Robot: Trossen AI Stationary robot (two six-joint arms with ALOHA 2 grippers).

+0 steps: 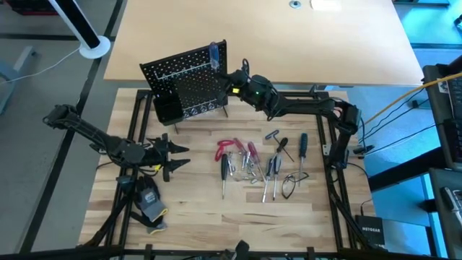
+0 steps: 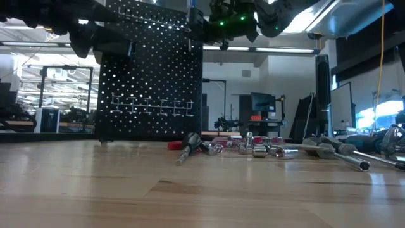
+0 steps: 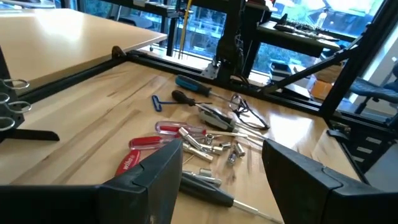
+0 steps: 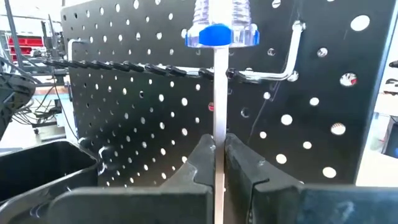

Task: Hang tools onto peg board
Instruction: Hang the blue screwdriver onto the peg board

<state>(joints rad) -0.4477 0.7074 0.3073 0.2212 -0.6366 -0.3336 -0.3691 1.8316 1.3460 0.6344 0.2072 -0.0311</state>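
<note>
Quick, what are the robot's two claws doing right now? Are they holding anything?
Left gripper: jaws open, holding nothing, waiting beside the tools.
Right gripper: jaws closed on the shaft of a blue-handled screwdriver, at the peg board.

— What's carrying everything?
— A pale wooden table [image 1: 195,209], framed by dark rails.
— What sits on it?
— The peg board [image 1: 189,81] stands upper centre, its black bin [image 1: 167,107] at lower left. The tools [image 1: 260,162] lie scattered at centre right: red-handled pliers [image 1: 228,148], several screwdrivers, small silver bits.
— Anything else?
— A glove [image 1: 150,202] at lower left.
</note>
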